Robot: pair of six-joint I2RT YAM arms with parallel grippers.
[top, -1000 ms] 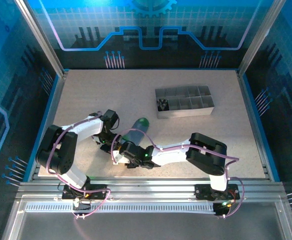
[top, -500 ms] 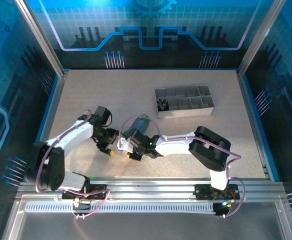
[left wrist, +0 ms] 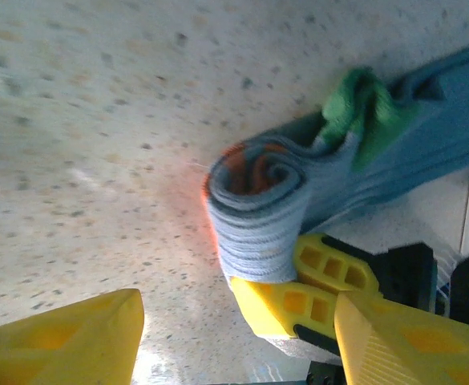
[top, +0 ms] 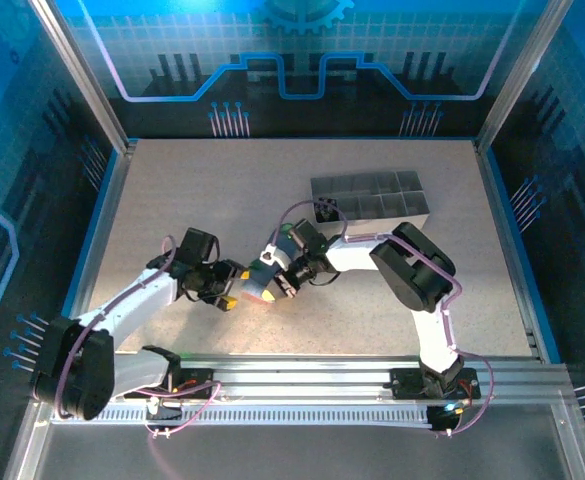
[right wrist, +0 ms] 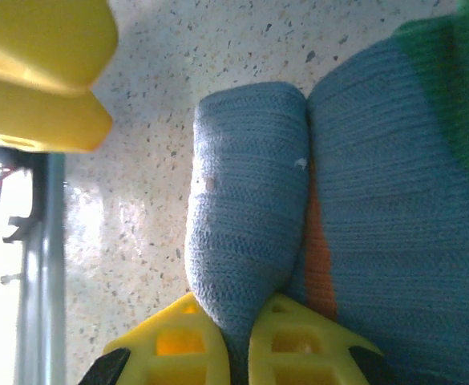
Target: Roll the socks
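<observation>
As right gripper (right wrist: 236, 317) pinches sock (right wrist: 250, 192), table (top: 212, 190) edges distant

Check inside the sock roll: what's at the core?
Visible: orange-red cuff edge coiled at the centre of the blue-grey sock roll, green heel outside. Anything deeper is covered by the outer wraps.

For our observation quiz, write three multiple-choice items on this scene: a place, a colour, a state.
1. Where is the grey divided tray relative to the rolled sock? A) farther back and right B) under it C) at the near edge
2. What colour is the sock's heel? A) white B) green C) purple
3. The right end effector is: A) open B) gripping the tray C) shut on the sock
Answers: 1A, top view shows it beyond the sock; 2B, a green heel shows beyond the roll; 3C, its fingers pinch the fabric.
</observation>
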